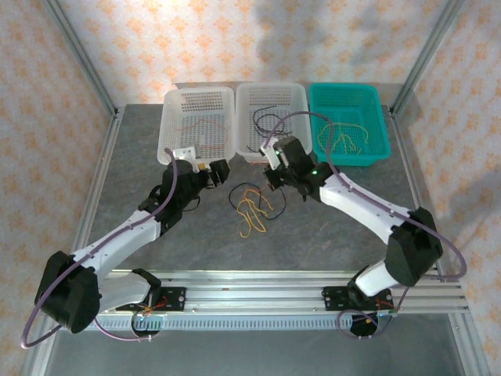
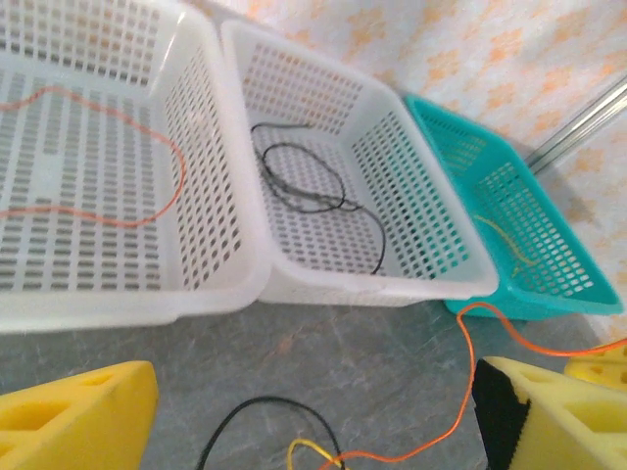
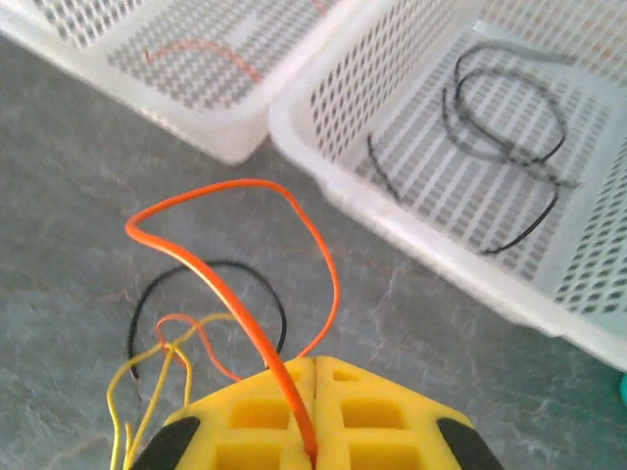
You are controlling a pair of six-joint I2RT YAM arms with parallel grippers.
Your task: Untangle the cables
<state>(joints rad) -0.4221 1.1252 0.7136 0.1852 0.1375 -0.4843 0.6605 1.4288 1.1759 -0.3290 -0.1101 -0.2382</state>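
One orange cable (image 3: 294,211) in right claw (image 3: 315,380)

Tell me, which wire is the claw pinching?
The orange wire: the right claw is shut on it, while the black wire and yellow wire lie loose on the table.

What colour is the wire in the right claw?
Orange; the wire shows best in right wrist view.

Baskets: two white baskets (image 1: 200,91), one teal basket (image 1: 344,86); robot arms (image 1: 125,235): two. The loose cables (image 3: 245,182) show three colours, orange, black and yellow; strands per colour cannot be told.
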